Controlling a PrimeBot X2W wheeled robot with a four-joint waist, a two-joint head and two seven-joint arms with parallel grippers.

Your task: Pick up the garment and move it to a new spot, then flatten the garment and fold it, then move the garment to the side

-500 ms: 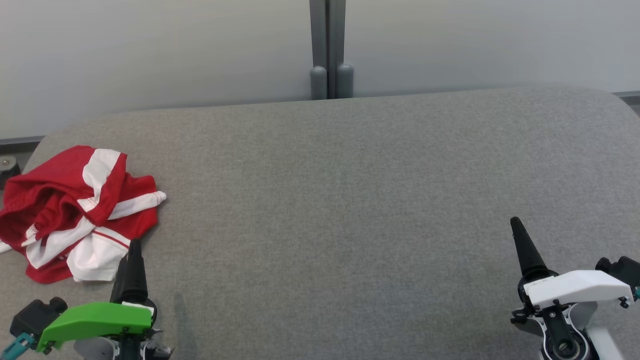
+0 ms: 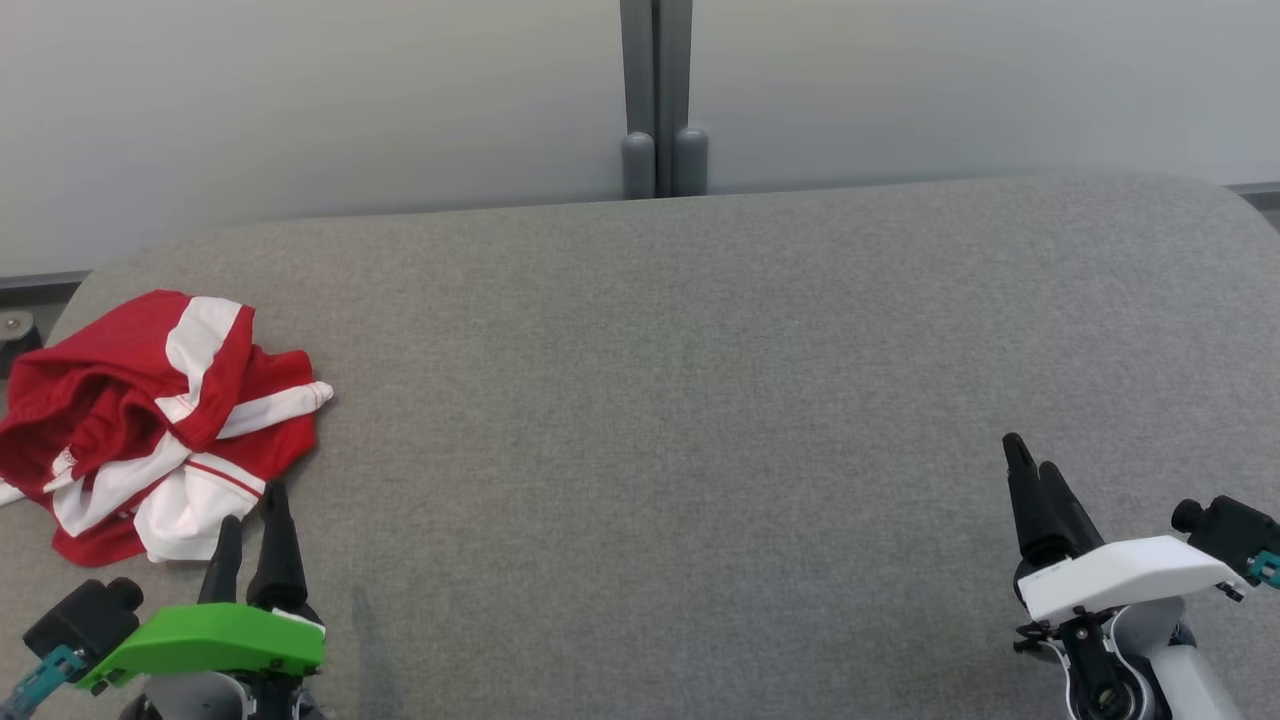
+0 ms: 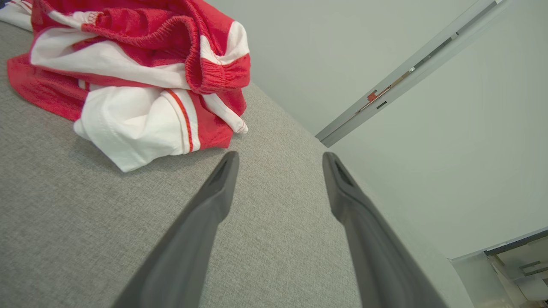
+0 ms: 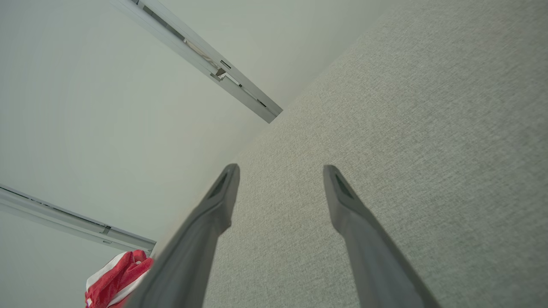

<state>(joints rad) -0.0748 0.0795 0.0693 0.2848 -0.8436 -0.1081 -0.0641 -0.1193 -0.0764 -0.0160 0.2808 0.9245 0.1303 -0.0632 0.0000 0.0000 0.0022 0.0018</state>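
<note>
A crumpled red and white garment (image 2: pixel 150 430) lies in a heap at the table's left end; the left wrist view shows it (image 3: pixel 128 81) close ahead, up and to the left of the fingers. My left gripper (image 2: pixel 250 505) (image 3: pixel 280 160) hovers open just short of the heap's near edge, nothing between its fingers. At the lower right my right gripper (image 2: pixel 1030 455) (image 4: pixel 280 171) stands open over bare fabric, far from the garment (image 4: pixel 117 278), which peeks in at that view's bottom left.
The grey fabric-covered table (image 2: pixel 680 400) spreads wide between the arms. A pale wall with a grey post (image 2: pixel 655 100) runs behind its far edge. The table's rounded left corner is close to the garment.
Both wrists have rolled, so each gripper now shows two separate fingers in the head view. The right gripper has shifted slightly left. The garment has not moved.
</note>
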